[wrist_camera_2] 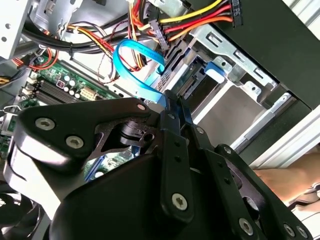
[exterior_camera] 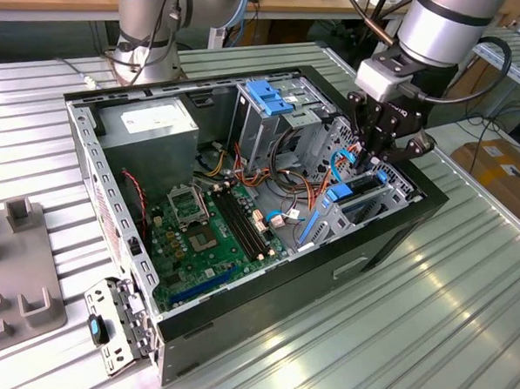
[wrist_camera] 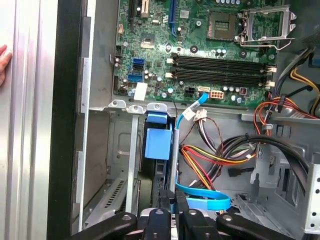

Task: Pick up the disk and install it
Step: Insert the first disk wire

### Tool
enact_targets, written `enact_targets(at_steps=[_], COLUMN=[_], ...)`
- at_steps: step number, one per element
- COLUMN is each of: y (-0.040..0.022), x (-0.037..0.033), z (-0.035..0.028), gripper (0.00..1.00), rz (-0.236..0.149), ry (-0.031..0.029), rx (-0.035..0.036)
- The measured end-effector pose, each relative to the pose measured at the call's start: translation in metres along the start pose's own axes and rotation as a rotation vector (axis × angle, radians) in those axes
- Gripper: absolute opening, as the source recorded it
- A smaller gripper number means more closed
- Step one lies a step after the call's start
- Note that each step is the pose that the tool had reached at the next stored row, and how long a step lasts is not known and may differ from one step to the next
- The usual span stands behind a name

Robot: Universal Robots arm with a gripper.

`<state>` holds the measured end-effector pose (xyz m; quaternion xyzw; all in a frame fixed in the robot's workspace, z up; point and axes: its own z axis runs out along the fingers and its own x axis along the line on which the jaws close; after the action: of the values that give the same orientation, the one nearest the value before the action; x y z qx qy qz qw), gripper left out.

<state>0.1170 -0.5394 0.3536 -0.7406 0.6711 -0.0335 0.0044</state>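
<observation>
The disk (wrist_camera: 158, 145), blue-railed, stands on edge in the drive cage (wrist_camera: 119, 150).

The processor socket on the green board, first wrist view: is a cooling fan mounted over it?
No, the processor socket on the green board lies bare, with nothing mounted over it.

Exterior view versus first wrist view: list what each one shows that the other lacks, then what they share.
The exterior view adds the grey power-supply box, the arm and a grey fixture beside the case. The first wrist view adds a person's fingertips outside the case wall. Both show the motherboard and the pincer at the drive bay, beside a blue cable.
</observation>
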Motion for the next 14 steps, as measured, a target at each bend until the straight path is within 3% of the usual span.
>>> enact_targets(at_steps=[10,14], y=[0.0094,0.0123], x=[0.0066,0.0092], z=[0.0021,0.003], gripper=[0.16,0.16], rz=[-0.044,-0.047], ry=[0.0003,0.0006], rx=[0.0281,0.0335])
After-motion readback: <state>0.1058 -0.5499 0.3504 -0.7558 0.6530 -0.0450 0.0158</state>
